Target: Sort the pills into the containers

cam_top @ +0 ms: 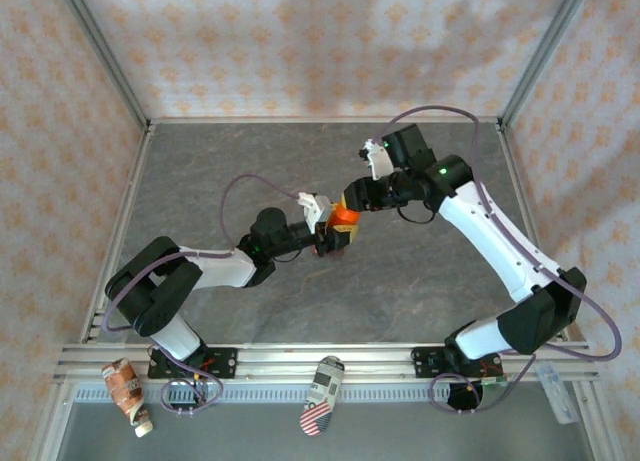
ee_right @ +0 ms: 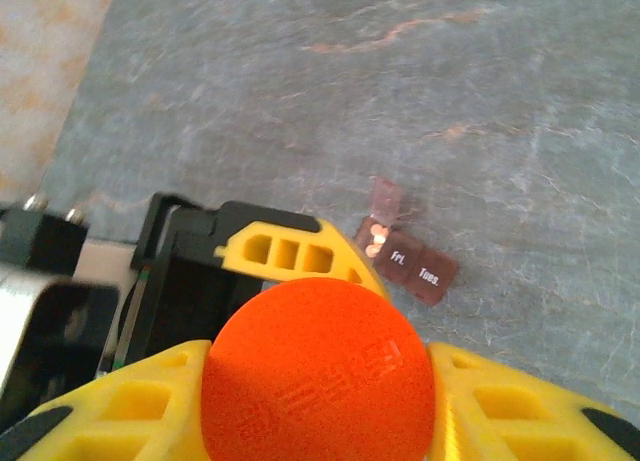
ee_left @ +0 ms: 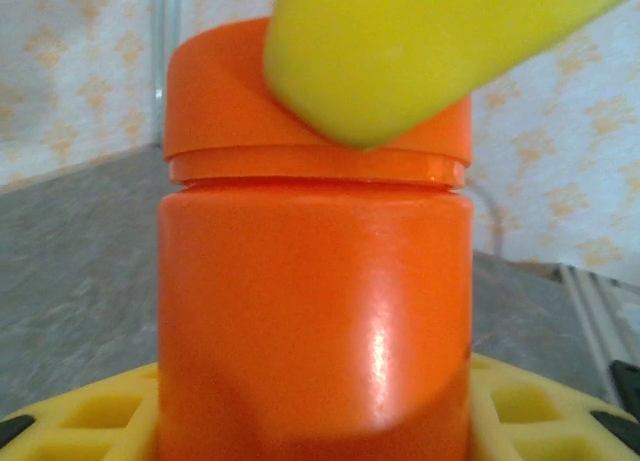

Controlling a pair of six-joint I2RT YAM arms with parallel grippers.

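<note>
Near mid-desk, slightly toward the far edge, both arms meet above the desk (cam_top: 200, 181).

1. Left pincer (cam_top: 333, 237): pinching the body of the orange bottle (ee_left: 315, 311), which stands upright.
2. Right pincer (cam_top: 352, 205): pressed onto the cap (ee_right: 318, 381) from above, one yellow finger on either side.
3. Pill box (ee_right: 408, 259): lies flat on the desk below the pincers. It is near both and touched by neither.
4. One end lid (ee_right: 385, 196) stands open (the labelled lids beside it are down). A few small pills (ee_right: 375, 239) sit in that compartment.

Handling, by judgement: the pill box is light, rigid plastic and likely to skid on the smooth desk. Grip it across its long sides over the shut compartments, never by the thin lid. The pills are tiny, hard and prone to roll.
</note>
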